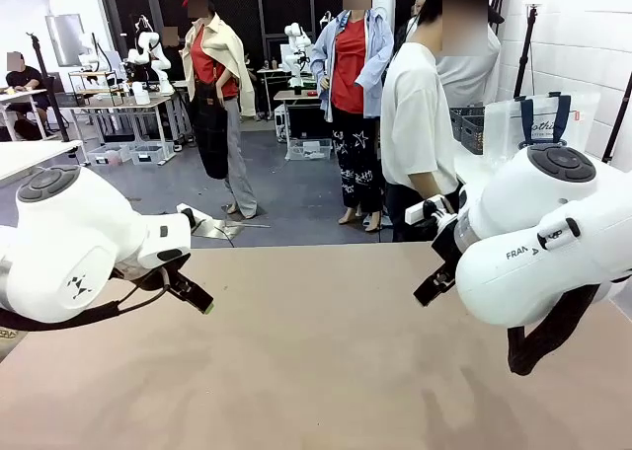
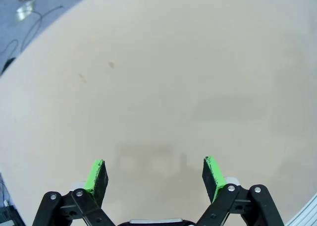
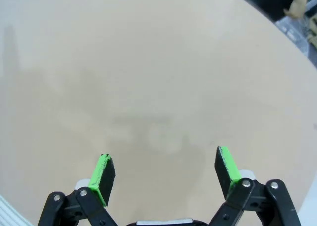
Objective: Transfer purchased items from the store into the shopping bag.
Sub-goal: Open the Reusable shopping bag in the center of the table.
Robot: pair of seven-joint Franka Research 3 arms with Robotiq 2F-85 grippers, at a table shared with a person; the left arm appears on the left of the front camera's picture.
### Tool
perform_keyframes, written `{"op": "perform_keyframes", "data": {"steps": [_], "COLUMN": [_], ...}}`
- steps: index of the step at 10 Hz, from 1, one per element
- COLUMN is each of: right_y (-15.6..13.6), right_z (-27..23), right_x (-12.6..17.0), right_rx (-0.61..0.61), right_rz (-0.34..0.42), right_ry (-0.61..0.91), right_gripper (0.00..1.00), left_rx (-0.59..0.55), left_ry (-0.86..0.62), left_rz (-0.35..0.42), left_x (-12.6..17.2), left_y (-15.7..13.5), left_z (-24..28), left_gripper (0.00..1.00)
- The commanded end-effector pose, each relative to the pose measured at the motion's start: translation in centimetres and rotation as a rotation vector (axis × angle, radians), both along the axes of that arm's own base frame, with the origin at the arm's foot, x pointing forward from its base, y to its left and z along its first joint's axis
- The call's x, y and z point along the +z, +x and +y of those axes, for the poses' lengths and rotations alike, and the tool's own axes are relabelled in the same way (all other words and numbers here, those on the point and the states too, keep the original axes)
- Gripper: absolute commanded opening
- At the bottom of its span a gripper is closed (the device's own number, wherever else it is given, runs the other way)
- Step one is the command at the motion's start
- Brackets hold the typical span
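Item: shopping bag (image 1: 506,132), light, crinkly, floppy (probably slippery); lift by handles (image 1: 524,122). left gripper (image 2: 154,169), right gripper (image 3: 165,167): jaws apart, empty.

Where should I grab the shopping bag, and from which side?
Probably a navy strap handle, coming down from above: the shopping bag stands upright at the far right, straps at its top. Its thin, crinkly plastic walls would likely slip or crumple.

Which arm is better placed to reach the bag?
Right, probably. The bag stands at the far right, just behind the right arm. Both the right claw and the left claw hang open and empty, so closeness decides.
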State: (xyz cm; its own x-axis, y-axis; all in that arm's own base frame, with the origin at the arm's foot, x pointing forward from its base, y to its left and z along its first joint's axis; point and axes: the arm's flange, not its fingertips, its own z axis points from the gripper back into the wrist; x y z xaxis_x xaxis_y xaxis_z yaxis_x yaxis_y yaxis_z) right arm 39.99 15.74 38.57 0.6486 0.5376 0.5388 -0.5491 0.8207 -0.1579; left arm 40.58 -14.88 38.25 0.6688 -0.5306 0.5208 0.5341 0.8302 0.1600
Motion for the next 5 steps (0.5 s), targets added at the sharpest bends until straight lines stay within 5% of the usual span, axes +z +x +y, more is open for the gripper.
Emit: {"op": "perform_keyframes", "data": {"steps": [1, 3, 5], "right_y": [-2.7, -3.0, -4.2], "right_z": [-7.1, -18.4, -30.6], "right_x": [4.9, 9.0, 8.1], "right_rx": [-0.219, -0.536, -0.827], "right_rz": [-0.152, -0.226, -0.181], "right_ry": [0.066, 0.141, 0.230], "right_gripper": [1.00, 1.00, 1.00], "left_rx": [0.132, 0.310, 0.469], "left_ry": [0.009, -0.022, -0.065], "left_rz": [-0.147, -0.236, -0.184], "left_x": [4.7, 8.5, 8.7], "left_y": [-4.1, -7.6, -10.6], "left_z": [3.8, 9.7, 15.7], "left_gripper": [1.00, 1.00, 1.00]}}
